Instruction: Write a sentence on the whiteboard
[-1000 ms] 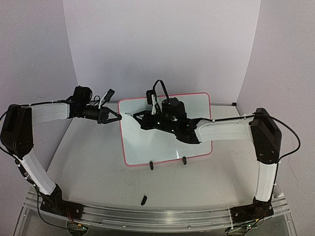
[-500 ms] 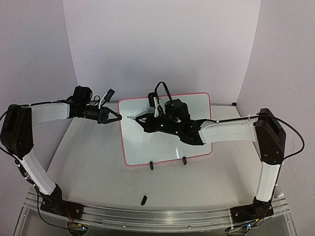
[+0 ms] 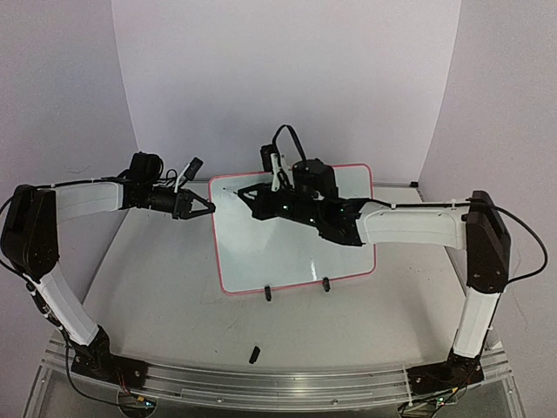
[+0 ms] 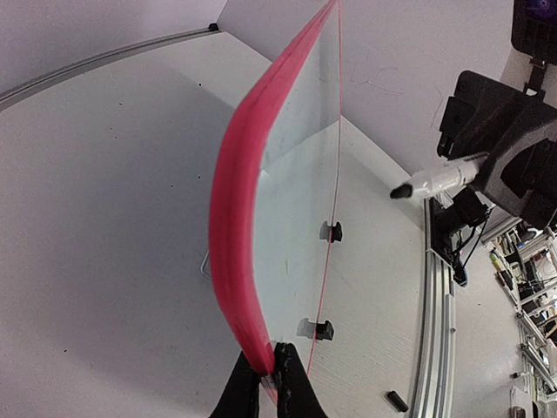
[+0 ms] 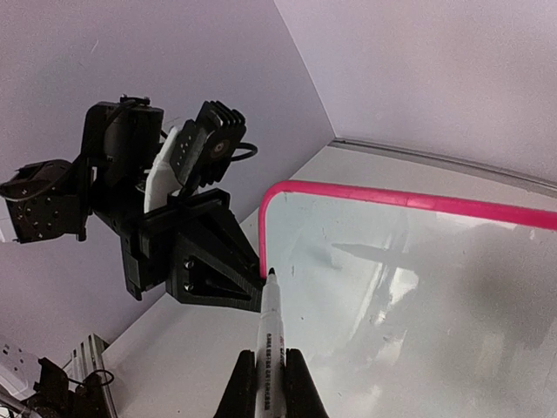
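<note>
The whiteboard (image 3: 291, 252) stands propped mid-table with a red-pink frame (image 4: 233, 218) and a glossy white face (image 5: 418, 287). My left gripper (image 3: 209, 209) (image 4: 270, 376) is shut on the frame's left edge. A white marker (image 5: 271, 326) with a black tip is held in my right gripper (image 3: 252, 193) (image 5: 271, 359), which is shut on it. The marker (image 4: 439, 180) points at the board's upper left corner, beside my left gripper (image 5: 209, 261). Whether the tip touches the board I cannot tell. No sentence shows on the board.
Two black clip feet (image 3: 268, 293) (image 3: 326, 284) hold the board's lower edge. A small black cap (image 3: 255, 354) (image 4: 396, 401) lies on the table near the front. An aluminium rail (image 3: 278, 383) runs along the near edge. White walls close in the back and sides.
My right gripper has carried the marker up and away across the board, from its left side toward the upper left corner. The left gripper and the board have stayed still.
</note>
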Controlling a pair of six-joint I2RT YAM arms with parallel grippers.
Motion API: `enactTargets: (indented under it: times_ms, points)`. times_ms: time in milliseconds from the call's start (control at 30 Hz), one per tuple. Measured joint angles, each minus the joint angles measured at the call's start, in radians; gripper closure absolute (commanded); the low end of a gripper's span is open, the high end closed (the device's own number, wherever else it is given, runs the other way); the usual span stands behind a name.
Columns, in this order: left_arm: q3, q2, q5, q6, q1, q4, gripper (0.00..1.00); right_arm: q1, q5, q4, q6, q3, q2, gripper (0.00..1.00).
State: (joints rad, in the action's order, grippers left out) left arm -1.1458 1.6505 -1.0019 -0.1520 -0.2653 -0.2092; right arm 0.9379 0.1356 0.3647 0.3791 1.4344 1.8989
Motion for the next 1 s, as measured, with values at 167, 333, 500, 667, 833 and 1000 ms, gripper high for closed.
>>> enactTargets:
  times_ms: [167,333,500,667,833,1000]
  points:
    - [0.0,0.0,0.0,0.0,0.0,0.0,1.0,0.0,-0.019,-0.025,-0.014,0.062,0.018,1.0]
    - [0.0,0.0,0.0,0.0,0.0,0.0,1.0,0.0,-0.025,-0.049,-0.02,0.087,0.052,1.0]
    - [0.0,0.0,0.003,0.001,0.0,0.0,1.0,0.0,-0.033,-0.076,-0.025,0.101,0.082,1.0]
    - [0.0,0.0,0.003,0.003,-0.001,0.0,1.0,0.007,-0.069,-0.089,-0.027,0.119,0.091,1.0]
    - [0.0,0.0,0.008,0.003,-0.001,0.0,1.0,0.016,-0.11,-0.095,-0.026,0.12,0.091,1.0]
    - [0.0,0.0,0.011,0.005,-0.001,0.0,1.0,0.019,-0.126,-0.088,-0.019,0.109,0.091,1.0]
